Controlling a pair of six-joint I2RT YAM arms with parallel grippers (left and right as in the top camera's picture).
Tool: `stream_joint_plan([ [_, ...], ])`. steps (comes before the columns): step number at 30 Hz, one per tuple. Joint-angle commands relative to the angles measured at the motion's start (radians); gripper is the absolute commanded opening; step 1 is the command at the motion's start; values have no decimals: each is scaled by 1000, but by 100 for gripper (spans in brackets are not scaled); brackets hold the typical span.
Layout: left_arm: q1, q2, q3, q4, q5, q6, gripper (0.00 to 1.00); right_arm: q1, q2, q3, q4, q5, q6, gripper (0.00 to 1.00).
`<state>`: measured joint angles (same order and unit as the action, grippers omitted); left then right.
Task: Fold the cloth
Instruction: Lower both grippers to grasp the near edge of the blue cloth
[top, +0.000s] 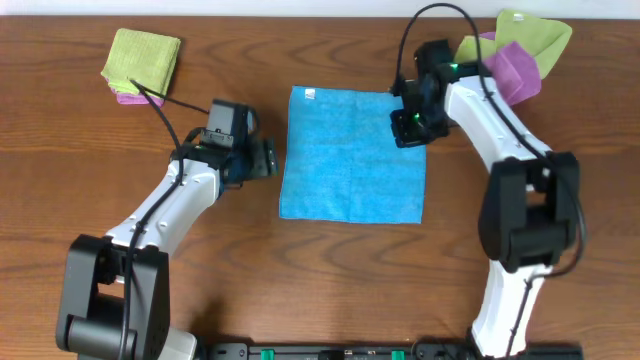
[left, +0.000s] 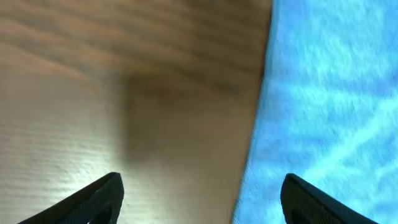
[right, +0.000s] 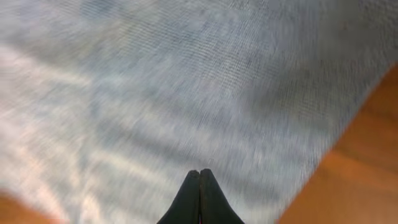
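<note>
- Left end effector (top: 268, 158): fingers spread wide, nothing between them. In the left wrist view one finger (left: 93, 199) hangs over bare wood and the other finger (left: 311, 202) over blue fabric.
- Cloth (top: 350, 155): sky-blue, lying open and flat in a single layer, between the two end effectors. Its near edge lies just beside the left end effector, and in the left wrist view that edge runs between the spread fingers.
- Right end effector (top: 410, 128): fingers pressed together, the tips meeting along one line in the right wrist view. It is positioned over the cloth, just inside the edge on its own side, toward the far corner. No fabric shows between the tips. Whether the tips touch the cloth cannot be told.
- White tag (top: 309, 95): sits at the cloth's far edge, at the corner nearer the left end effector.
- Table (top: 320, 280): brown wood grain. A strip of it shows just beyond the cloth edge beside the right end effector in the right wrist view.
- Folded lime-green cloth (top: 143, 58): well apart from the left end effector, beyond it and outward, with a purple piece (top: 128, 97) showing at its lower edge.
- Second lime-green cloth (top: 530, 35) and loose purple cloth (top: 515, 68): bunched together beyond the right end effector, outward of it, partly behind the arm.
</note>
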<state>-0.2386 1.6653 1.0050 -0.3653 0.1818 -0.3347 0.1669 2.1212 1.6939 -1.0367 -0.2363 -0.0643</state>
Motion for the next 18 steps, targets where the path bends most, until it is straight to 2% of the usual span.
stream_joint_plan([
  [1,17,8,4,-21,231,53,80,-47,-152,13,-53,-142,-80,2],
  [4,37,8,4,-49,445,122,72,-114,-264,-64,-90,-245,-134,2],
  [7,37,8,3,-156,447,181,69,-181,-393,-235,-42,-310,-152,2],
  [8,37,7,0,-179,448,197,68,-199,-428,-296,-12,-338,-154,5],
  [11,37,7,-29,-198,452,235,67,-234,-509,-472,80,-420,-153,16],
  [12,39,7,-50,-188,452,235,67,-241,-528,-536,113,-452,-150,27],
  [15,62,7,-130,-101,535,230,67,-254,-535,-664,193,-494,-97,50],
  [18,99,7,-204,-18,556,203,68,-259,-533,-760,273,-525,-46,51],
])
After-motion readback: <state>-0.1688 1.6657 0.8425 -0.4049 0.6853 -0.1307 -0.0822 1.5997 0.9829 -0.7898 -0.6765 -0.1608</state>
